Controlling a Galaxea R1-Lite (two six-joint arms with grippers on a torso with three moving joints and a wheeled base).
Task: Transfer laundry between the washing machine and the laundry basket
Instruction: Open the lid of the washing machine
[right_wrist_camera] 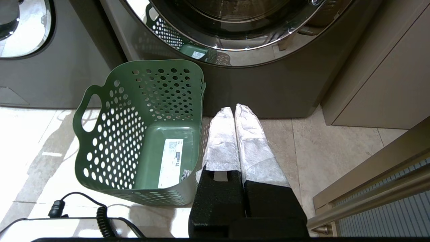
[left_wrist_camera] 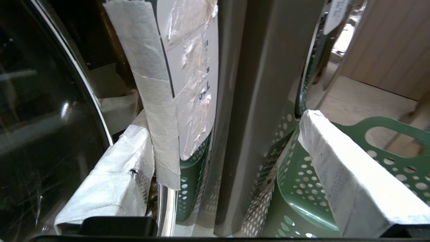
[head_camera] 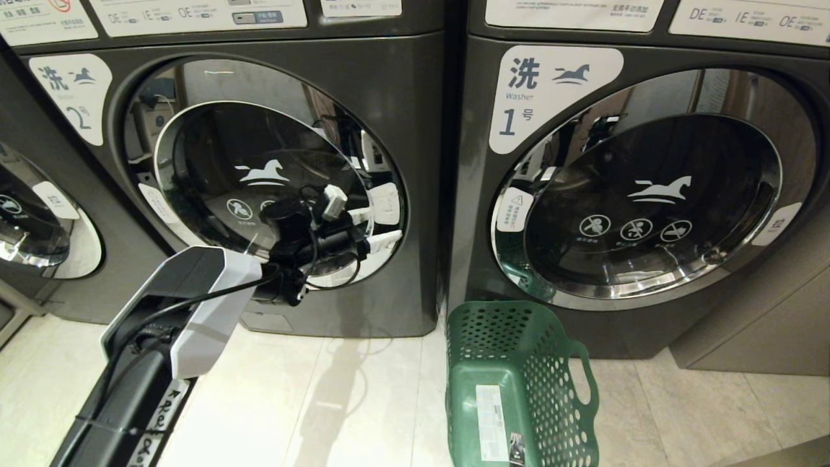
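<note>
Nearest, on the pale tiled floor, the green laundry basket stands empty, a white sticker on its inside bottom, just before the machine labelled "1" on the right. Beside it the right claw hangs low with its fingers pressed together, holding nothing. Farther left, the left claw is spread wide at the right rim of the shut door of the washing machine labelled "2"; whether it touches the handle is hard to tell. No laundry shows.
</note>
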